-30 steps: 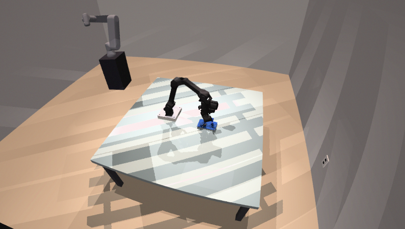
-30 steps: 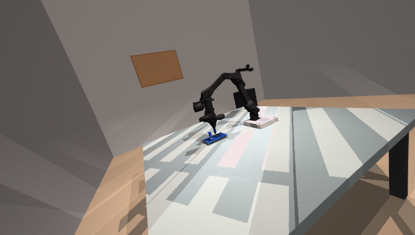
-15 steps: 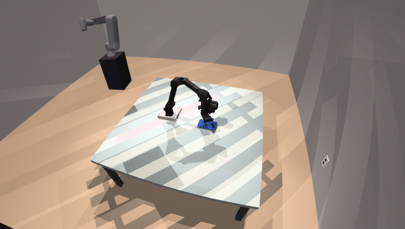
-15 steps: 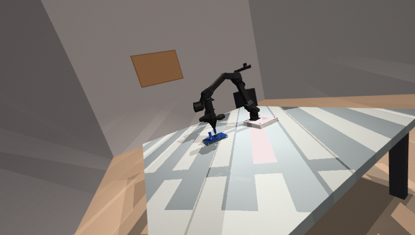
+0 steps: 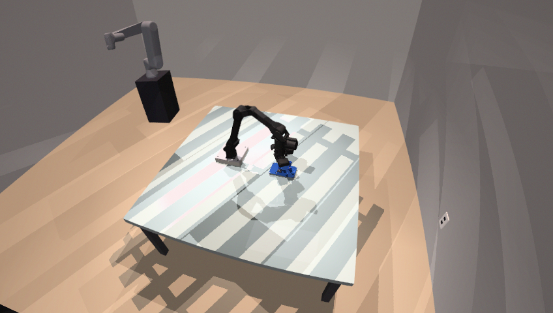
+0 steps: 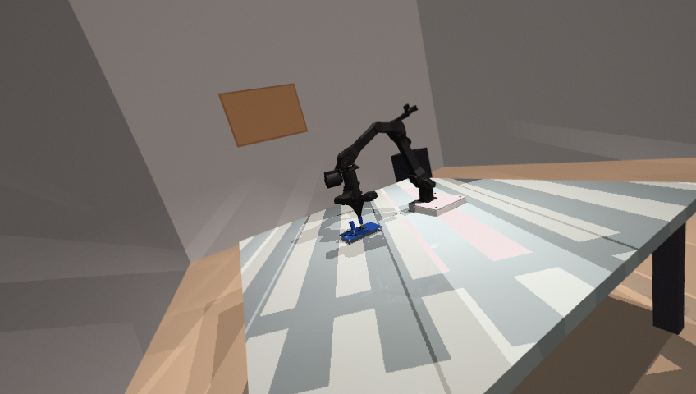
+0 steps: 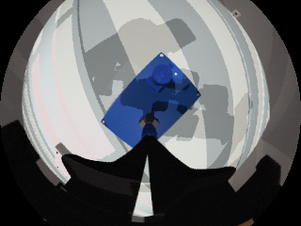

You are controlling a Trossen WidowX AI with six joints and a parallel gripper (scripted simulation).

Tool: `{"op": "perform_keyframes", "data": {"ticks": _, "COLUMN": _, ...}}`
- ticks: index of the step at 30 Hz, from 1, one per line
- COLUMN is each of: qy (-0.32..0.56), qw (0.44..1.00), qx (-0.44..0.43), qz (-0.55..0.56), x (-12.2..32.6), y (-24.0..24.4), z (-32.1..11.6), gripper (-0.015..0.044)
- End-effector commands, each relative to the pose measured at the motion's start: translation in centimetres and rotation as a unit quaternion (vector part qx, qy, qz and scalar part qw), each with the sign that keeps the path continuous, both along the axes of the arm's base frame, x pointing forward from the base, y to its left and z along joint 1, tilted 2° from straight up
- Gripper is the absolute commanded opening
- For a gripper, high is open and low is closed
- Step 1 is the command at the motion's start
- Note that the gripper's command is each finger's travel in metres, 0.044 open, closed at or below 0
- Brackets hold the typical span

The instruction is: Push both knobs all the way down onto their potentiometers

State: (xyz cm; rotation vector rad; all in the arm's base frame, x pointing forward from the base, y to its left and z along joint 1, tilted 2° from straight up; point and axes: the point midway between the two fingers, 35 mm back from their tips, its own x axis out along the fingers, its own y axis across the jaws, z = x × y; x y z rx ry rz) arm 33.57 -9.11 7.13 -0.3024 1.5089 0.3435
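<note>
The blue circuit board (image 5: pixel 274 170) (image 6: pixel 373 227) (image 7: pixel 123 105) stands low on the table. One blue knob (image 6: pixel 351 225) (image 7: pixel 163 74) stands upright near the board's far end in the wrist view, on a blue potentiometer; its seating is unclear. The other blue knob (image 6: pixel 360 220) (image 7: pixel 150 130) stands directly below the fingertips, over a dark and grey potentiometer (image 7: pixel 149 121). My gripper (image 5: pixel 283 163) (image 6: pixel 359 215) (image 7: pixel 149 138) is shut with nothing between its fingers, pointing down. Its tips are at or just above this knob's top and hide part of it; contact cannot be told.
The arm's pale base plate (image 5: pixel 227 160) (image 6: pixel 436 206) is bolted to the table (image 5: pixel 248 248) (image 6: pixel 409 322), to one side of the board. A grey arm (image 5: pixel 152 44) on a black pedestal (image 5: pixel 158 96) stands on the floor beyond the table. Striped shadows cross everything.
</note>
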Motion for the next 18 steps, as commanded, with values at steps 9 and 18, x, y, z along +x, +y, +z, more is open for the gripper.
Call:
{"op": "perform_keyframes", "data": {"ticks": 9, "qy": 0.003, "qw": 1.0, "qx": 0.0, "qz": 0.0, "x": 0.12, "y": -0.04, "z": -0.83, "gripper": 0.0}}
{"op": "perform_keyframes", "data": {"ticks": 18, "qy": 0.003, "qw": 1.0, "qx": 0.0, "qz": 0.0, "x": 0.12, "y": -0.04, "z": -1.06, "gripper": 0.0}}
